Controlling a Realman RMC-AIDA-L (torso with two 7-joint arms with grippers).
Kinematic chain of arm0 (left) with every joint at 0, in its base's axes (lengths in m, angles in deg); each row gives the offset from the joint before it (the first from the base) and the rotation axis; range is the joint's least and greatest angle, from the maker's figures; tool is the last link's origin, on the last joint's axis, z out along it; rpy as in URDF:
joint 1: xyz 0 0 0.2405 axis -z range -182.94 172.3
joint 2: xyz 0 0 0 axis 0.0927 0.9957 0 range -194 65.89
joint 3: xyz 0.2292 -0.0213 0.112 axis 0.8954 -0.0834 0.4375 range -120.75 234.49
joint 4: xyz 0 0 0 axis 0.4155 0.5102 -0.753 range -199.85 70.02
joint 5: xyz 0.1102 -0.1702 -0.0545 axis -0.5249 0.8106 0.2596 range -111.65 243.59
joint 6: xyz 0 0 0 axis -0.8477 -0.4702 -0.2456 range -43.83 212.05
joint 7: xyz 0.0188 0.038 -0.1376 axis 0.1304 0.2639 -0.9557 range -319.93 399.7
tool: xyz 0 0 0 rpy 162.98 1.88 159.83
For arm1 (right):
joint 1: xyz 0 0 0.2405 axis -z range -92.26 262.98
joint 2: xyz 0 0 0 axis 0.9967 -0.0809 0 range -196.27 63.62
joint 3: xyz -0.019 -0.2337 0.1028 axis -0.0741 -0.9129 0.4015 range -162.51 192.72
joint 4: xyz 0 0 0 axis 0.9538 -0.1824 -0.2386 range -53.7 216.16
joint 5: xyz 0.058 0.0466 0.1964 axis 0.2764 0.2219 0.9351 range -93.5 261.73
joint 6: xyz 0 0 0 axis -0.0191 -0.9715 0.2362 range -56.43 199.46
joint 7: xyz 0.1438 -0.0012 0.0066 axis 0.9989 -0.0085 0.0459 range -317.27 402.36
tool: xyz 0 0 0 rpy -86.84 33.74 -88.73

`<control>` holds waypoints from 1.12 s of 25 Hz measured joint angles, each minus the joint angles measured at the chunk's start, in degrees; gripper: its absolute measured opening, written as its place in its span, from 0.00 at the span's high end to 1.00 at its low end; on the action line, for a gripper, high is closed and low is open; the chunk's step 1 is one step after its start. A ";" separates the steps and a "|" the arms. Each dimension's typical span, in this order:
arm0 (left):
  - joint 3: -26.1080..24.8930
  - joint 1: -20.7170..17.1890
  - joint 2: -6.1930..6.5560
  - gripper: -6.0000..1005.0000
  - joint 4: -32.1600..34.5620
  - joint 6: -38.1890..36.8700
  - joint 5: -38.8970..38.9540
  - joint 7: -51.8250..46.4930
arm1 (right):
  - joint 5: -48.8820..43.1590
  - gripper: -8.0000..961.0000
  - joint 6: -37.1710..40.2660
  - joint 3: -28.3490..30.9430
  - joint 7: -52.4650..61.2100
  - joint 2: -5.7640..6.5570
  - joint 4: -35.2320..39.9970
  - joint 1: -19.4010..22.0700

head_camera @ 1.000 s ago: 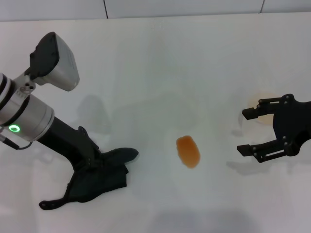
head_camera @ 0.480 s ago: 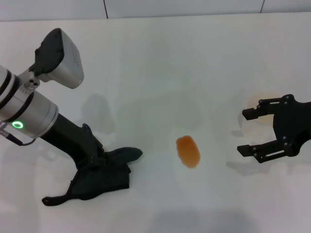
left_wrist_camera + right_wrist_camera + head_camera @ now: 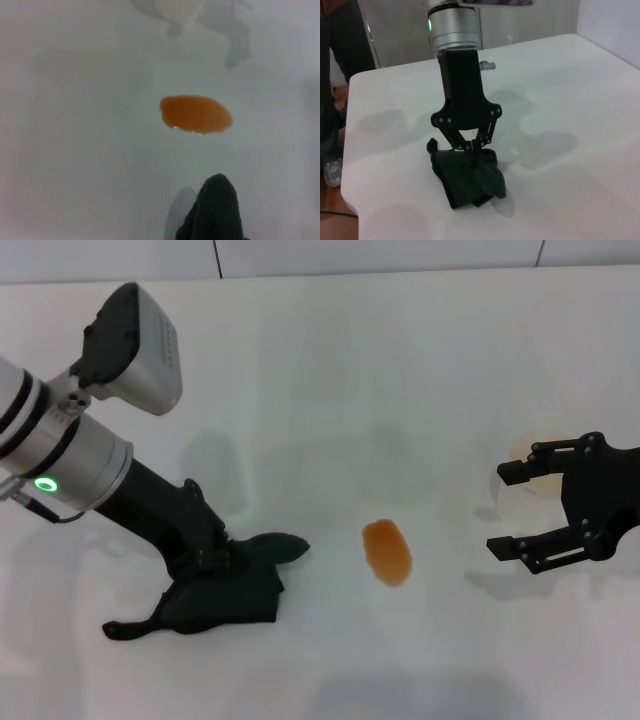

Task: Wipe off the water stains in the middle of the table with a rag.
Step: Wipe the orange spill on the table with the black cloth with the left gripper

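- Step in hand, as I read it: the rag (image 3: 222, 592) is grabbed and sits on the desk (image 3: 330, 370), but no wiping has happened yet. The amber spill (image 3: 387, 552) looks whole and glossy, with clean edges.
- The left pincer (image 3: 215, 562) is down in the lower left of the head view, clamped on the top of the rag. The right wrist view shows its fingers (image 3: 473, 146) pinched together into the dark cloth (image 3: 468, 179), which bunches up under them.
- The spill sits around lower centre of the head view, to the right of the rag and apart from it. There's bare white desk between them.
- The right pincer (image 3: 513, 510) hovers at the right edge with its fingers apart, holding nothing. It looks parked.
- Next move, I'd guess: drag the rag rightwards across the desk onto the spill, keeping it pressed flat so it actually soaks up the liquid.
- The spill is an oval; its long axis runs roughly top to bottom in the head view, tilted slightly.
- The rag is stretched out roughly sideways: a thin tail (image 3: 125, 628) trails to the lower left, and a rounded tip (image 3: 285, 543) points right towards the spill.
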 joint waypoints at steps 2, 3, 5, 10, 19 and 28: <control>0.02 0.25 0.03 0.92 0.01 0.82 0.10 -0.05 | 0.01 0.12 0.00 0.01 0.03 0.00 -0.02 -0.07; 0.06 0.33 0.03 0.92 0.01 1.32 0.10 -0.13 | 0.03 0.12 0.01 0.02 0.03 0.00 -0.06 -0.14; 0.21 0.51 0.03 0.93 -0.11 2.23 0.29 -0.28 | 0.04 0.12 0.00 0.04 0.01 0.00 -0.12 -0.21; 0.74 1.73 -0.07 0.93 -0.82 3.44 1.12 0.11 | 0.08 0.12 -0.29 0.03 -0.05 0.00 -0.12 -0.41; 4.17 6.25 -0.22 0.93 -4.22 8.46 7.35 1.98 | 0.20 0.12 -0.58 0.16 -0.17 0.00 -0.12 -0.52; 18.21 7.92 -0.33 0.93 -6.56 15.94 16.56 1.64 | 0.20 0.12 -0.74 0.35 -0.18 0.00 -0.13 -0.54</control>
